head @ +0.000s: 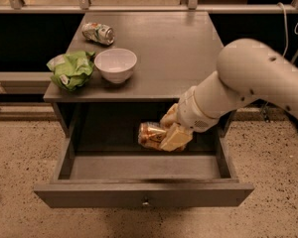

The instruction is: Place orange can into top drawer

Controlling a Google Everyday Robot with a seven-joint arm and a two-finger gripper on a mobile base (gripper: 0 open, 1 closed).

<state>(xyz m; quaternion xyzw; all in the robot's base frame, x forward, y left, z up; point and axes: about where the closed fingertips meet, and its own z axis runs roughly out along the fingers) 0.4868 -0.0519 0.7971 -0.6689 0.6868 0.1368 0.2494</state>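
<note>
The top drawer [139, 192] is pulled open below the grey table top, its knob at the front centre. My gripper [166, 133] hangs over the open drawer, just below the table's front edge, and is shut on the orange can [150, 135]. The can lies sideways between the cream-coloured fingers [176, 138], above the drawer's back half. It does not touch the drawer floor as far as I can tell. My white arm reaches in from the right.
On the table top [179, 53] stand a white bowl [115, 65], a green crumpled bag [71, 70] at the left edge, and a green-and-white silver can [98, 32] at the back left. Speckled floor surrounds the cabinet.
</note>
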